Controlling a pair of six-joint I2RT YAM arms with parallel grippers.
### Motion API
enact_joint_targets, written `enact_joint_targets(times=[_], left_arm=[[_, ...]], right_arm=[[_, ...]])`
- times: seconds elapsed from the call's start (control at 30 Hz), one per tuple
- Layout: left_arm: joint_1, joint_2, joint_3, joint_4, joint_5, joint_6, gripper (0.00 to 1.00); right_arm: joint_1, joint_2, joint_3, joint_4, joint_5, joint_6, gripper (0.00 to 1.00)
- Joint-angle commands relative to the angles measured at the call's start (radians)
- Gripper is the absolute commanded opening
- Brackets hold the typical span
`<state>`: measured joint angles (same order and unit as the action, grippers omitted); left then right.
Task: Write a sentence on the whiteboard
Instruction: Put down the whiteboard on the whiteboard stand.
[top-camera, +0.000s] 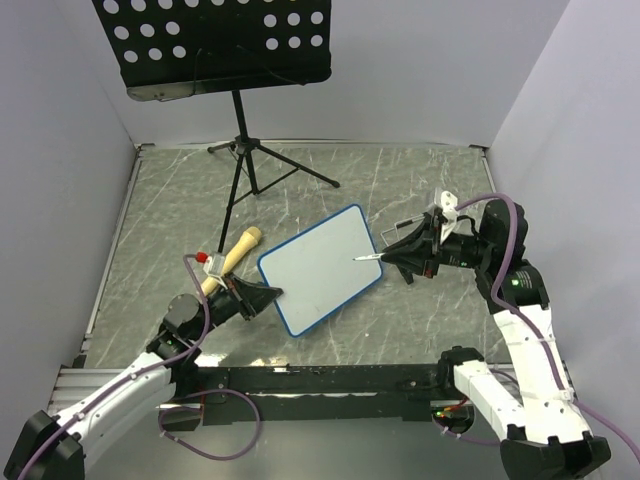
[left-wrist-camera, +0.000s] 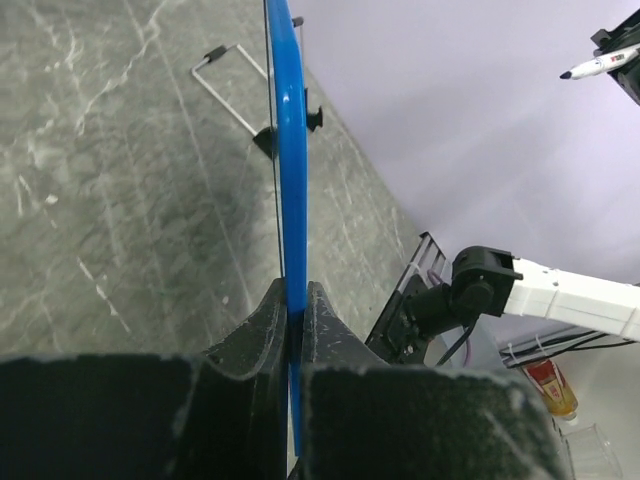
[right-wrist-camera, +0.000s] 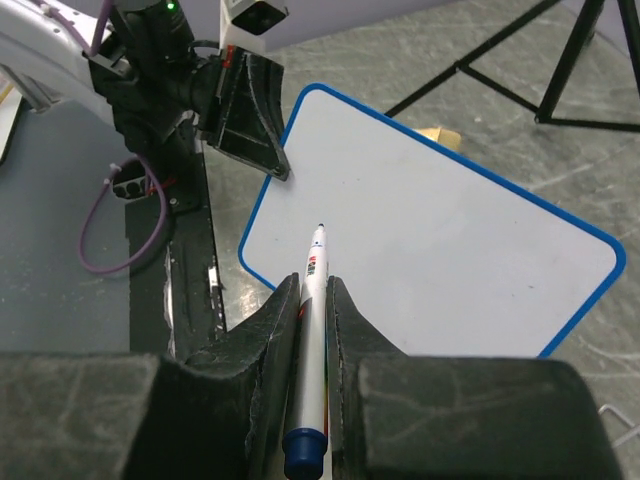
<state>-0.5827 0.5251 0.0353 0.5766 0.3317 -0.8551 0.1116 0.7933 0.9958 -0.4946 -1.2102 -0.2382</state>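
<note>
The whiteboard (top-camera: 320, 268) is a blue-framed white board, tilted and lifted at the middle of its left short edge. My left gripper (top-camera: 268, 293) is shut on that blue frame (left-wrist-camera: 290, 150), which runs edge-on between the jaws (left-wrist-camera: 296, 300). The board's face (right-wrist-camera: 430, 240) is blank white, and the sentence is not in view. My right gripper (top-camera: 405, 255) is shut on a white marker (right-wrist-camera: 312, 330) with a blue end cap. Its dark tip (top-camera: 357, 259) points at the board's right part and hangs apart from the face, as the marker (left-wrist-camera: 598, 67) in the left wrist view shows.
A black perforated music stand (top-camera: 215, 45) stands at the back on tripod legs (top-camera: 255, 165). A wooden-handled tool (top-camera: 238, 252) lies just left of the board. A thin wire piece (top-camera: 395, 228) lies by the board's far corner. Grey walls close in both sides.
</note>
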Motion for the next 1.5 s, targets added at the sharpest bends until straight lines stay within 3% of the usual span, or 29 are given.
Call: enact_joint_targets(times=[0.0,0.23,0.43,0.83,1.03,1.47], left_arm=[[0.003,-0.004,0.035,0.189,0.007,-0.048,0.01],[0.003,0.107,0.104,0.317,0.085,-0.059,0.01],[0.003,0.312,0.218,0.475,0.139,-0.074,0.01],[-0.035,1.051,0.647,0.813,0.181,-0.114,0.01],[-0.078,1.307,0.847,0.861,0.164,-0.119,0.01],[-0.111,1.543,1.018,0.919,0.113,-0.085,0.01]], right_arm=[[0.005,-0.017,-0.022,0.013,0.021,-0.033,0.00],[-0.039,-0.048,-0.003,0.001,-0.015,-0.024,0.00],[-0.157,-0.071,0.032,0.037,-0.121,0.053,0.00],[-0.262,-0.062,0.155,-0.047,-0.181,0.043,0.00],[-0.297,-0.048,0.141,-0.033,-0.203,0.057,0.00],[-0.332,-0.011,0.092,0.013,-0.232,0.088,0.00]])
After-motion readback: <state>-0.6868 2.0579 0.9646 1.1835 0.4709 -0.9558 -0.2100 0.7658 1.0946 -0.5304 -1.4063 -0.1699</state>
